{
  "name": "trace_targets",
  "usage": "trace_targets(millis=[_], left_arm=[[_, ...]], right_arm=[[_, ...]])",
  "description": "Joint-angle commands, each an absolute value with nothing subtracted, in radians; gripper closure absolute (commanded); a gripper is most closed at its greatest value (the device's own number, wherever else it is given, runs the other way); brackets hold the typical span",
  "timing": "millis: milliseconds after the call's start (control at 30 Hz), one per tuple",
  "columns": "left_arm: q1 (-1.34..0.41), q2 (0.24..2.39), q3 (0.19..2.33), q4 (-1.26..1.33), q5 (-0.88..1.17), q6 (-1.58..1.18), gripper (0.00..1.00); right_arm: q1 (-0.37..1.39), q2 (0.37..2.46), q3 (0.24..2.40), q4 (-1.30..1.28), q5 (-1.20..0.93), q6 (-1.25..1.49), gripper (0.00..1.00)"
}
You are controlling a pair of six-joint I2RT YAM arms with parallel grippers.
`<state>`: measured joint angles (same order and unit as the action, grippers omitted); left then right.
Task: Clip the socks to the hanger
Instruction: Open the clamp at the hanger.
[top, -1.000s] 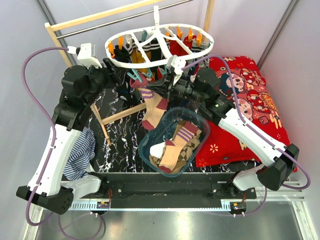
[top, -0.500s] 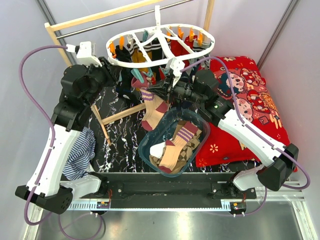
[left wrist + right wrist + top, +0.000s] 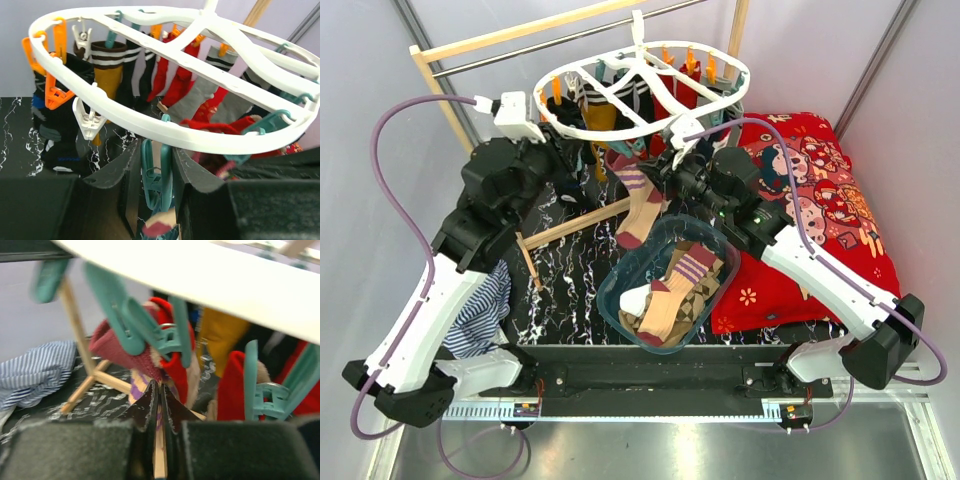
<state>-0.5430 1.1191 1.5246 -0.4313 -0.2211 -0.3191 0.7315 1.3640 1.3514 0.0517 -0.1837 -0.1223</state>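
Observation:
The white oval hanger (image 3: 640, 95) hangs at the back with several socks clipped on; it fills the top of the left wrist view (image 3: 165, 125). My left gripper (image 3: 582, 152) (image 3: 156, 152) is closed on the handles of a teal clip (image 3: 160, 175) under the rim. A beige sock with maroon-purple stripes (image 3: 642, 200) dangles below the front rim. Its maroon cuff (image 3: 117, 347) sits in the teal clip (image 3: 150, 332). My right gripper (image 3: 672, 175) (image 3: 160, 389) is shut on this sock just below the cuff.
A clear bluish tub (image 3: 615, 300) holding several more socks stands in front of the hanging sock. A red cartoon cushion (image 3: 820, 200) lies right, a blue-white striped cloth (image 3: 480, 310) left. The wooden rack with its rod (image 3: 520, 40) stands behind, its wooden foot (image 3: 570, 228) on the black marbled mat.
Both grippers have moved a little to the right at the hanger. The striped sock has shifted with them, and its cuff now meets the teal clip. The hanger has swung slightly.

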Motion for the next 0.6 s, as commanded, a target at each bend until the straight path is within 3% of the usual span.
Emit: trace_targets(millis=[0,200,567], left_arm=[[-0.633,1.127,1.537,-0.37,-0.449,-0.334,0.99],[-0.698,1.178,1.554,-0.354,-0.517,-0.373,1.0],[-0.744,1.238,1.565,-0.318,-0.551,-0.397,1.0]], right_arm=[[0.723,1.325,1.338,0.017,0.041,-0.124,0.87],[0.724,1.263,1.313,-0.058,0.058,-0.107,0.63],[0.723,1.046,1.106,-0.294,0.155,0.241,0.54]])
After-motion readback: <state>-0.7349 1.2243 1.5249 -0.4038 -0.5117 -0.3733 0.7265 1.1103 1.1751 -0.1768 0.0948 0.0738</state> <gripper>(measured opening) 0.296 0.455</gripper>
